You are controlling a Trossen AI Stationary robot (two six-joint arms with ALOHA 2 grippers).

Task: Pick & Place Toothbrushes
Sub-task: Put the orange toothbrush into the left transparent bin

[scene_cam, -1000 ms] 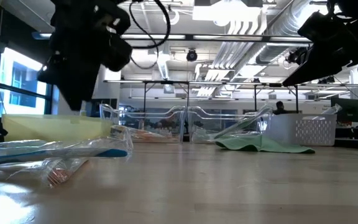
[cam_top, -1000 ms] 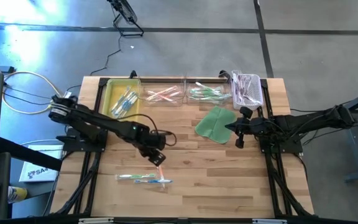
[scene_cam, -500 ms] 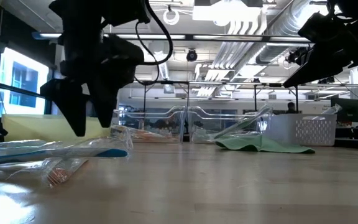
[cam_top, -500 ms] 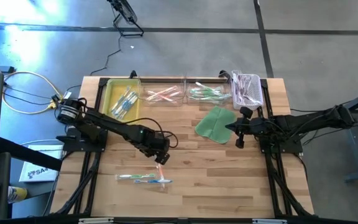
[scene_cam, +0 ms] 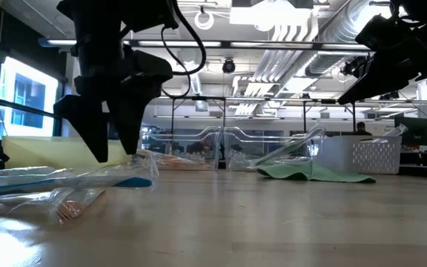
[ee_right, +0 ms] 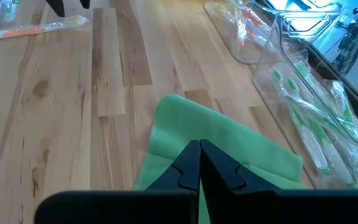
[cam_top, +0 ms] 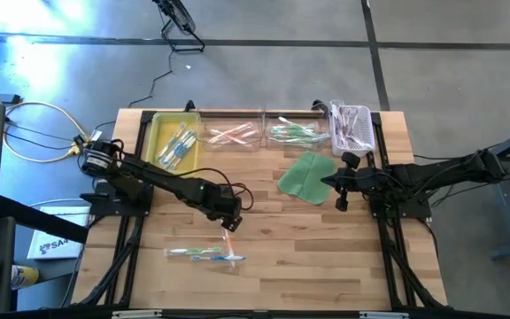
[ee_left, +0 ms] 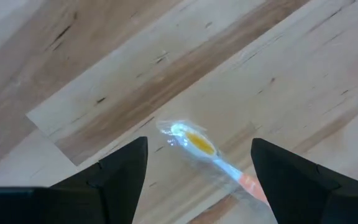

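An orange-and-white toothbrush (ee_left: 199, 143) in a clear wrapper lies flat on the wooden table (cam_top: 326, 257). My left gripper (cam_top: 228, 223) hangs just above its brush end, open and pointing steeply down. Its fingers (ee_left: 124, 174) stand on either side of the head without touching it. Two more wrapped toothbrushes (cam_top: 204, 255), with blue and green parts, lie beside it toward the near edge. My right gripper (ee_right: 199, 163) is shut and empty, held in the air over the edge of the green cloth (cam_top: 306, 175).
Along the far edge stand a yellow bin (cam_top: 156, 140) with blue toothbrushes, two clear bins (cam_top: 233, 135) (cam_top: 292, 133) with pink and green ones, and a white basket (cam_top: 351, 126). Bare wood lies right of the loose toothbrushes.
My left gripper has come down toward the orange toothbrush, turned at the wrist and opened wider, and is still moving slowly over the brush end. The toothbrushes have not moved.
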